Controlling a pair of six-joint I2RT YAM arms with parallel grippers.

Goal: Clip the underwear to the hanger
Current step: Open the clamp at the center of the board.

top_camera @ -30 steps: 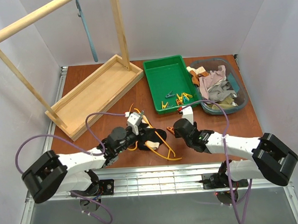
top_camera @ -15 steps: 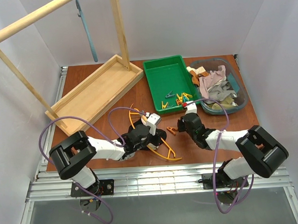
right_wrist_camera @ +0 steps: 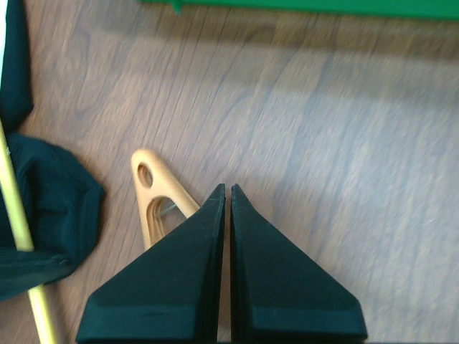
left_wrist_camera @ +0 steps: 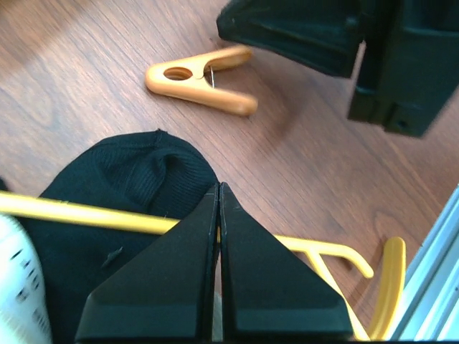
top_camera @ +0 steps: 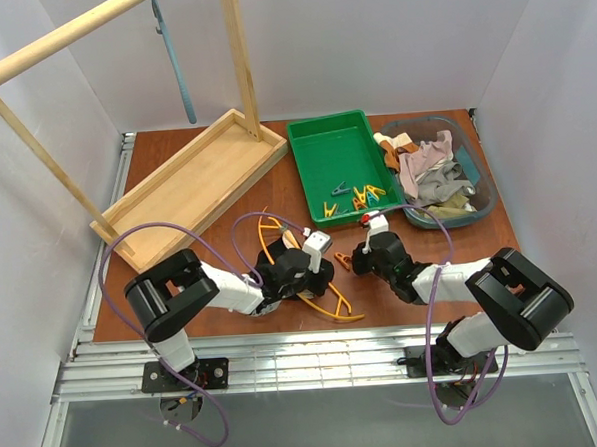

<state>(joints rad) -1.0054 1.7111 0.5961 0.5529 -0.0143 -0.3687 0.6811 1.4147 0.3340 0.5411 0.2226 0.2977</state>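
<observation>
Underwear [left_wrist_camera: 143, 179]: black ribbed knit | hanger [left_wrist_camera: 86, 215]: thin yellow plastic | left gripper [left_wrist_camera: 219, 188]: closed | right gripper [right_wrist_camera: 227, 190]: closed

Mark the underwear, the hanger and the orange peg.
underwear [left_wrist_camera: 122, 186], left wrist view, ribbed black fabric.
hanger [left_wrist_camera: 79, 213], left wrist view, yellow bar over the fabric.
orange peg [left_wrist_camera: 201, 84], left wrist view, near its spring.

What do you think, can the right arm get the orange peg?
Probably yes: the peg lies right beside the right gripper, nothing between, but the shut jaws must open first.
</observation>
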